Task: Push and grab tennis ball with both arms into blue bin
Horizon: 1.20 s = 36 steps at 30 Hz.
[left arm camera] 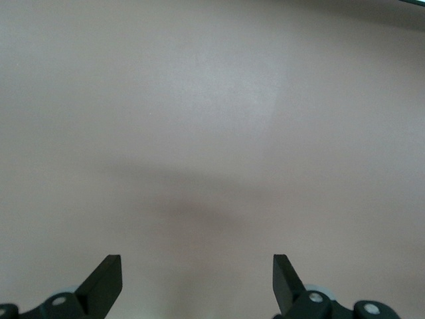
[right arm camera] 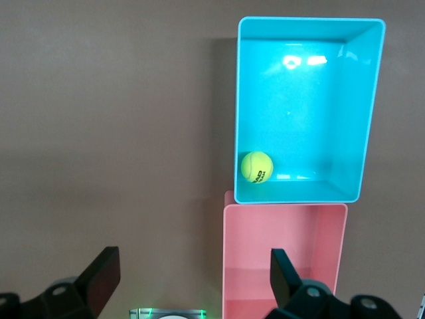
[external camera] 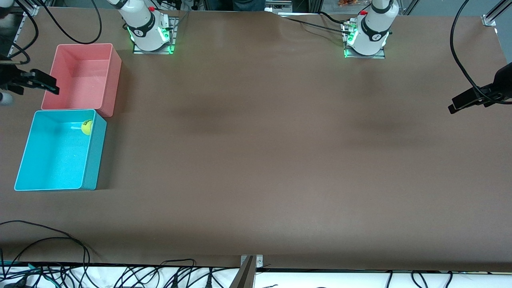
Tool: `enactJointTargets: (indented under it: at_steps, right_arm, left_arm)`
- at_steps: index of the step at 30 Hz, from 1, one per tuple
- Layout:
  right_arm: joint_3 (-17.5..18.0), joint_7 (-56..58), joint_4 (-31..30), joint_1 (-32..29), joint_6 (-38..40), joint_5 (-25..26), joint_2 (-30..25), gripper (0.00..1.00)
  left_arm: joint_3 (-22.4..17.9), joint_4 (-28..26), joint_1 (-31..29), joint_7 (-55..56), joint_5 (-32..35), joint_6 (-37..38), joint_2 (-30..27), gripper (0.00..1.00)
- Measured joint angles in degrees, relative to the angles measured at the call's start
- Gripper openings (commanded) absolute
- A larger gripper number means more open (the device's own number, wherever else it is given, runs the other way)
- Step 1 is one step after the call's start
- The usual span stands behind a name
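**Ana:** Front view first: what is taking up the most room?

**Ben:** The brown table (external camera: 280, 160) is filling nearly everything. At the right arm's end the pink-red bin (external camera: 105, 86) is sitting farther from the camera, and the blue bin (external camera: 95, 160) is lying just beside it, nearer.

**Ana:** Where is the tennis ball (external camera: 87, 127) resting?

**Ben:** It is lying inside the blue bin, in the corner next to the pink-red bin, against the wall facing the table's middle.

**Ana:** And the grippers?

**Ben:** The right gripper (right arm camera: 192, 282) is hanging spread wide and holding nothing, high over the pink-red bin's end. The left gripper (left arm camera: 198, 284) is waiting over bare table, its jaws also standing apart and gripping nothing.
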State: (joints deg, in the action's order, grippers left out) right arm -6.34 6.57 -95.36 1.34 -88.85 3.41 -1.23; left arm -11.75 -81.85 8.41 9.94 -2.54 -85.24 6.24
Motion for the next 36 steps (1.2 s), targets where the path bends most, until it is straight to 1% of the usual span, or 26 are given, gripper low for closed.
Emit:
enactJointTargets:
  at_steps: [3,17,36]
  right_arm:
    - [0.0,0.0,-0.3,-0.2,0.3,0.0,-0.9,1.00]
    - [0.4,-2.4,-0.6,-0.3,1.0,-0.9,-0.9,1.00]
    - [0.4,-2.5,0.0,-0.4,1.0,-1.2,-0.7,1.00]
  left_arm:
    - [0.0,0.0,0.0,0.0,0.0,0.0,0.0,1.00]
    - [0.0,0.0,0.0,0.0,0.0,0.0,0.0,1.00]
    - [0.0,0.0,0.1,0.0,0.0,0.0,0.0,1.00]
